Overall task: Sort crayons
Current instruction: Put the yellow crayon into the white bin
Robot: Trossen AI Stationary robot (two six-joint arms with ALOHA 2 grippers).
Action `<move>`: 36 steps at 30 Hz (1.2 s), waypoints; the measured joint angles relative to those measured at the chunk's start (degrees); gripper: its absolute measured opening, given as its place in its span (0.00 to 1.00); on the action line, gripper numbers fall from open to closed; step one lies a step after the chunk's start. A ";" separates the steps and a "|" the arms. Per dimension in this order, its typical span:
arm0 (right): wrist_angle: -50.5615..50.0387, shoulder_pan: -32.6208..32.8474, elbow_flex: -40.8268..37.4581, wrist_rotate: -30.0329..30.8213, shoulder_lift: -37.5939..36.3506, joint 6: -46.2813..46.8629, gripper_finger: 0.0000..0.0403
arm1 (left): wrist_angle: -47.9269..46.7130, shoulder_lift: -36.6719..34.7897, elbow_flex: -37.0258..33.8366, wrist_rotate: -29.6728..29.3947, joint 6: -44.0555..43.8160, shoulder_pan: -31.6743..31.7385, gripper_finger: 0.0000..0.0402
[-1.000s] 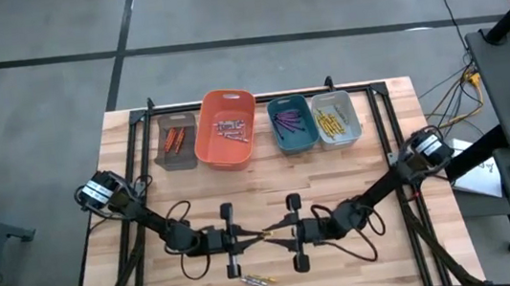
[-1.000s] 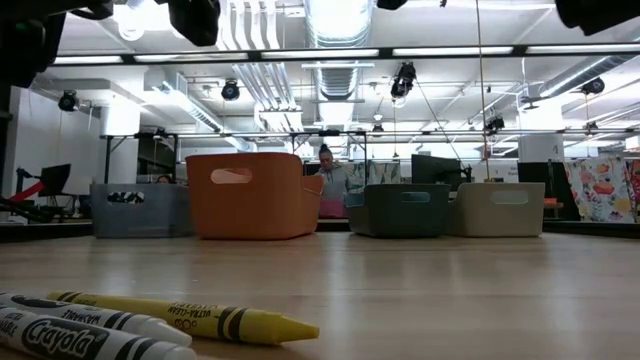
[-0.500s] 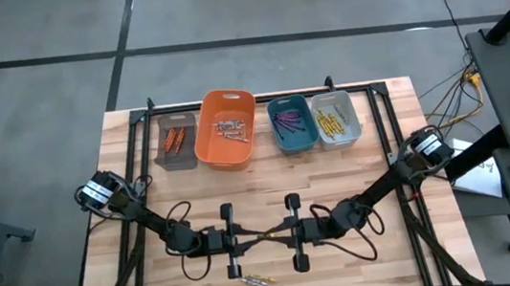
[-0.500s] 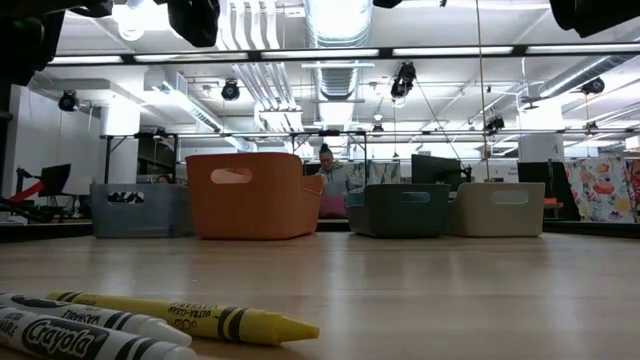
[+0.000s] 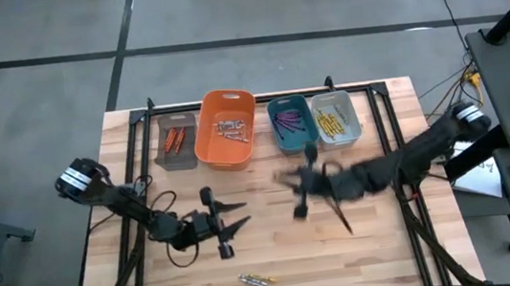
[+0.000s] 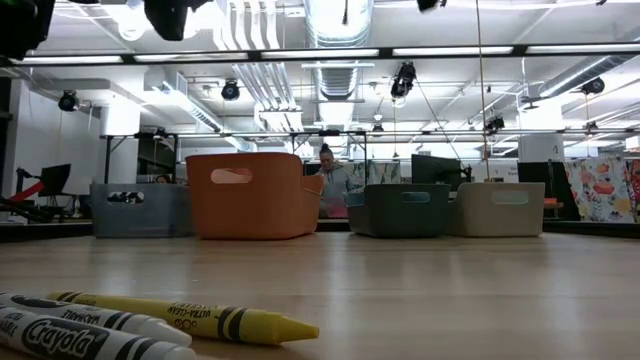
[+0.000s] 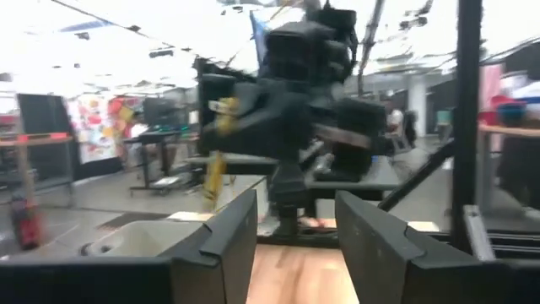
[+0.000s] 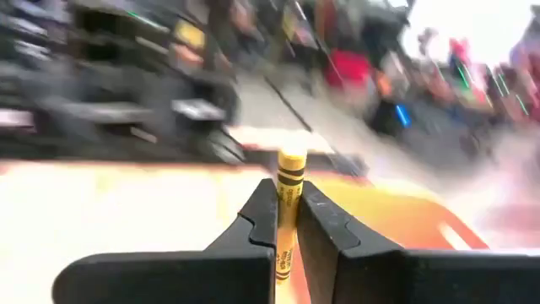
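One yellow crayon (image 8: 288,203) pinched in right gripper (image 8: 287,226) — left gripper (image 7: 295,241) agape.

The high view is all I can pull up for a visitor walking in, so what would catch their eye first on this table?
Probably the right gripper, shut on a yellow crayon in the middle of the table, just short of the bins. Next, the bright orange bin in the row along the far edge, with greyish crayons inside. The left gripper stands open and empty left of centre, and a few loose crayons lie near the front edge.
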 joint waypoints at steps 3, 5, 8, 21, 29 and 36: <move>-18.33 -6.75 2.78 0.23 -3.96 8.61 0.03 | -2.75 -3.91 -1.80 -0.63 0.02 0.22 0.36; -27.83 -11.23 3.91 -0.12 -5.26 12.51 0.03 | -5.15 -6.32 -2.78 -0.66 -0.30 0.31 0.34; -37.82 -17.94 5.10 -3.43 -6.26 16.80 0.03 | -8.72 -8.97 -3.89 -0.66 -1.84 0.40 0.33; -57.94 -45.94 5.49 -19.67 -1.41 24.48 0.03 | -13.52 -10.69 -6.43 -0.66 -7.05 0.42 0.30; -60.78 -58.04 5.44 -20.53 5.36 20.84 0.03 | -13.40 -11.25 -6.43 -0.79 -6.93 0.58 0.30; -62.55 -65.62 5.39 -20.84 9.41 17.98 0.03 | -13.29 -12.68 -6.28 -0.81 -7.12 0.58 0.30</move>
